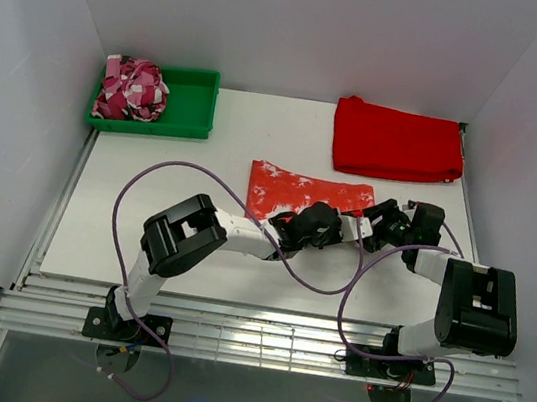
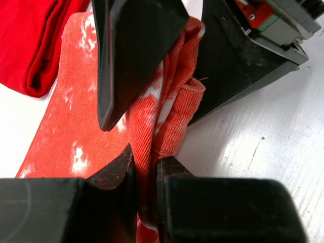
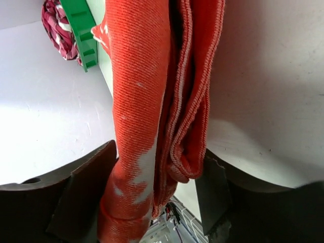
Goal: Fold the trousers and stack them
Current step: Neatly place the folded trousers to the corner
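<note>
Trousers [image 1: 295, 190] lie on table [image 1: 186, 287]; green tray [image 1: 195, 99] holds crumpled pink-white cloth [image 1: 132, 88].

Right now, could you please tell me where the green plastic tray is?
In the top view, the green plastic tray sits at the white table's far left corner, holding a crumpled pink-and-white cloth, opposite the folded plain red cloth.

1 trousers [image 1: 301, 188], 1 red cloth [image 1: 397, 141], 1 green bin [image 1: 193, 99], 1 pink bundle [image 1: 131, 90].
</note>
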